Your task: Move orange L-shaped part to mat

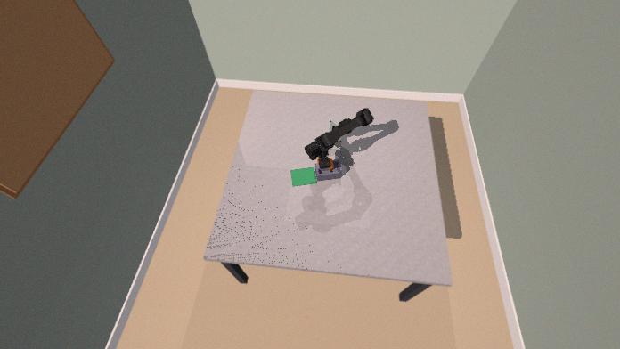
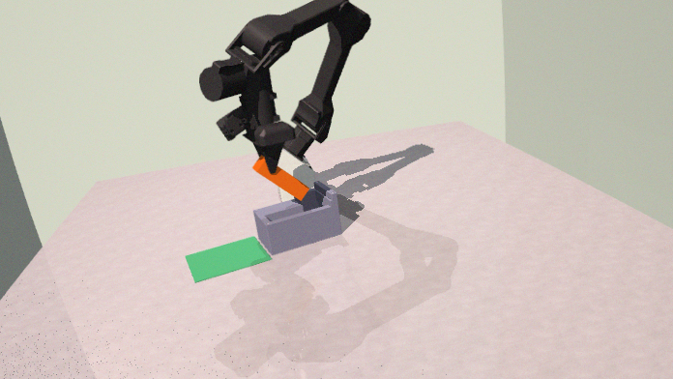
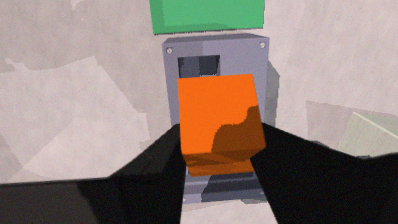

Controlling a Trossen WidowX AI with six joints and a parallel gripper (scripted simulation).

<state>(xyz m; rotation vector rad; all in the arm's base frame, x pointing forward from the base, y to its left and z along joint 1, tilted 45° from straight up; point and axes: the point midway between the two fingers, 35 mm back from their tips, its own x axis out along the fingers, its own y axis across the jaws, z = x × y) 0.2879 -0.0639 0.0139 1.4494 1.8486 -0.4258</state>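
Observation:
My gripper (image 1: pixel 325 165) (image 2: pixel 274 170) (image 3: pixel 214 129) is shut on the orange L-shaped part (image 2: pixel 290 184) (image 3: pixel 215 102), with one black finger on each side near its raised end. The part is tilted, its held end high and its other end sloping down toward the tall end of the grey tray (image 1: pixel 330 176) (image 2: pixel 302 234) (image 3: pixel 245 56). It is out of most of the pocket, which shows open below. Whether its low end still touches the tray is unclear. The green mat (image 1: pixel 303 177) (image 2: pixel 224 261) (image 3: pixel 207 15) lies flat beside the tray's low end, with nothing on it.
The tray and mat stand on the pale table (image 1: pixel 379 240) (image 2: pixel 483 290). A pale angular object (image 3: pixel 375 131) stands on the table to the side of the tray, partly hidden by the arm in the top and exterior views. The arm reaches over from the back.

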